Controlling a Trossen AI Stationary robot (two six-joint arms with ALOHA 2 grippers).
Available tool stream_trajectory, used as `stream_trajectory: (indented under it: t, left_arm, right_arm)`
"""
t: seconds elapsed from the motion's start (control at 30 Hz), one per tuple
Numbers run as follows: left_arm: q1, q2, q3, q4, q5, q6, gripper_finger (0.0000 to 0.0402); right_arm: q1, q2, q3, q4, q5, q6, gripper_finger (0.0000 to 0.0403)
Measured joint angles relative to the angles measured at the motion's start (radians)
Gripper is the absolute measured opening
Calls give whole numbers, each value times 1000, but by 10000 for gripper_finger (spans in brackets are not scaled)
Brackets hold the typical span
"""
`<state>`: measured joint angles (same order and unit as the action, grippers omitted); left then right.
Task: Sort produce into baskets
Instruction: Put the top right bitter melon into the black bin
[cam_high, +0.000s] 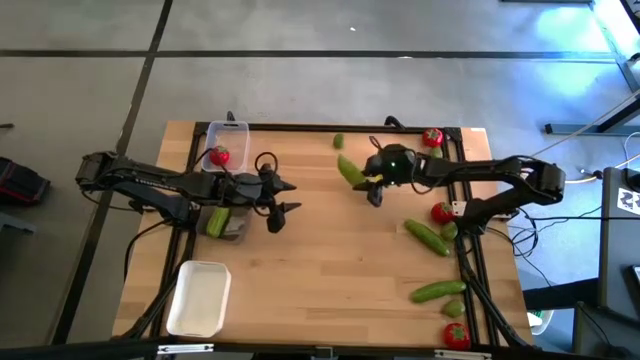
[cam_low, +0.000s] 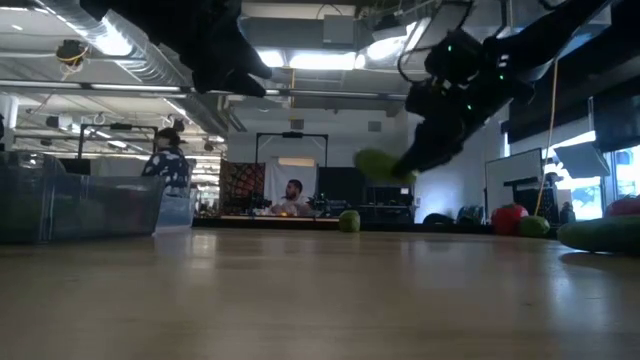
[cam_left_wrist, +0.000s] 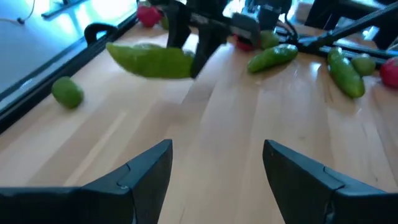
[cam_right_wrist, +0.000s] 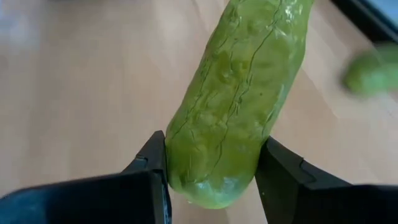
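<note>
Leftmost on the table (cam_high: 330, 290), 3 bins line the left edge: a white bin (cam_high: 199, 297) at the near corner, looking empty from above; a clear bin (cam_high: 225, 222) midway with something green, probably a cucumber, inside; and another clear bin (cam_high: 226, 141) at the far end holding a tomato (cam_high: 219, 155). So sorting by kind seems under way.

Next, the left gripper (cam_high: 279, 198) hovers just beside the middle bin with its fingers spread and nothing between them. Its wrist view looks across bare wood toward the other arm. It seems parked where it could take a hand-over or simply wait.

Toward the centre, the right gripper (cam_high: 372, 187) is clamped on 1 cucumber (cam_right_wrist: 239, 93), gripped near one end so most of its length sticks out past the fingers. The low view shows it carried clear of the tabletop. Judging from its position, it is meant for the bin that already holds green.

A lime (cam_high: 339, 141) sits near the far edge, and a second tomato (cam_high: 431, 138) lies at the far right corner.

Along the right side remain a third tomato (cam_high: 441, 212), another lime (cam_high: 449, 230), 2 more cucumbers (cam_high: 427, 236) (cam_high: 437, 291), and at the near right corner what looks like a lime (cam_high: 454, 309) and a fourth tomato (cam_high: 455, 335). Most of the task is still ahead.
</note>
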<state>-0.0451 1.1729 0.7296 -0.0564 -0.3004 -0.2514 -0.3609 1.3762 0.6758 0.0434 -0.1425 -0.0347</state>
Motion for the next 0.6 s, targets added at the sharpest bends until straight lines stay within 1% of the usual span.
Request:
stream_trajectory:
  t: [0.2, 0.3, 0.5, 0.6]
  left_arm:
    - [0, 75, 0, 119, 0, -10, 246]
    - [0, 118, 0, 223, 0, -27, 246]
    - [5, 172, 0, 402, 1, -55, 246]
    - [6, 185, 0, 454, 1, -71, 246]
  right_arm:
    - [101, 0, 0, 173, 0, -1, 137]
    - [141, 0, 0, 249, -1, -11, 137]
    - [211, 0, 0, 329, 1, -53, 137]
    - [241, -1, 0, 373, 1, -72, 137]
